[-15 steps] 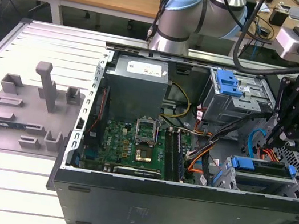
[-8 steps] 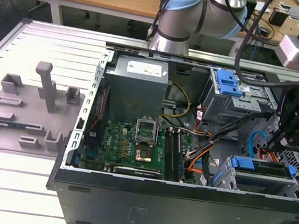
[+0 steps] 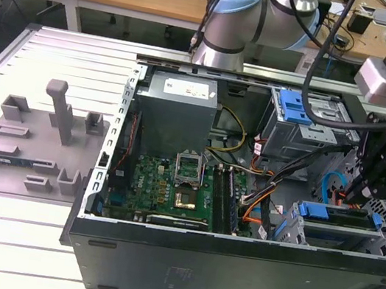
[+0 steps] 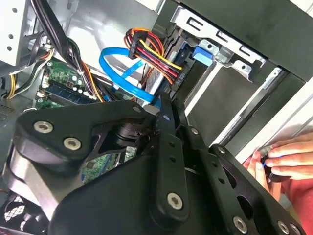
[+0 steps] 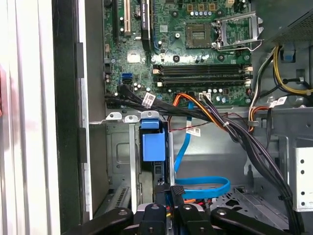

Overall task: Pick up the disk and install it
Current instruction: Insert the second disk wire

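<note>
The fingers (image 5: 177, 197) are closed on something thin, just at the end of the disk (image 5: 153, 144), which sits slotted in the drive cage (image 5: 117, 147) at a corner of the open computer case (image 3: 230, 271), so installation looks nearly finished, perhaps lacking final seating.

No print can be read here. The power supply (image 3: 180, 88) in the exterior view carries a pale label with dark marks — too small to make out. In the first wrist view, small white tags (image 5: 193, 132) on the cables and fine white lettering on the motherboard (image 5: 195, 58) stay illegible too.
</note>
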Robot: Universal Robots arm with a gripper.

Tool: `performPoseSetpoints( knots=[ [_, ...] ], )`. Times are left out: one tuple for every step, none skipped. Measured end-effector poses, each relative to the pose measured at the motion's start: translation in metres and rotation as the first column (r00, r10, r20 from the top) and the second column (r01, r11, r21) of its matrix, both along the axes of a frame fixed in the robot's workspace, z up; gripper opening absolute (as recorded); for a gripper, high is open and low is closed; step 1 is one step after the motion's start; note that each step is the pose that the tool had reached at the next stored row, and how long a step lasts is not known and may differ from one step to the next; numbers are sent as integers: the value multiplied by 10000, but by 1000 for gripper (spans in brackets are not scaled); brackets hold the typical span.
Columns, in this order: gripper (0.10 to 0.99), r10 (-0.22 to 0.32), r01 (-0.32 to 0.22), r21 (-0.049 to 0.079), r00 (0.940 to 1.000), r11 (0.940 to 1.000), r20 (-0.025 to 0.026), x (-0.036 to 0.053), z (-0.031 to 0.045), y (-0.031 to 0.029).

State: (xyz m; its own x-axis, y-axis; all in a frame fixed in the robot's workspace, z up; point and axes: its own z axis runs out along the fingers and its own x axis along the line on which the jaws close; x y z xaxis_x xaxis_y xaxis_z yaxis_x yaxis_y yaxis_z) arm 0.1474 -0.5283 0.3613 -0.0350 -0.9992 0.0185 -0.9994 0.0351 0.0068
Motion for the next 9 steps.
performPoseSetpoints(
  knots=[
    [161,0,0,0,10000,10000,5,0,-7,-1],
    [161,0,0,0,10000,10000,12,-1,-17,-1],
    [161,0,0,-1,10000,10000,18,-1,-24,-1],
    [161,0,0,-1,10000,10000,29,-2,-40,-2],
    [161,0,0,-2,10000,10000,32,-2,-42,-2],
    [161,0,0,-3,10000,10000,32,-2,-42,-2],
    [161,0,0,-2,10000,10000,33,-2,-43,-2],
    [161,0,0,-1,10000,10000,32,-2,-44,-2],
    [161,0,0,0,10000,10000,32,-2,-44,-2]
  ],
)
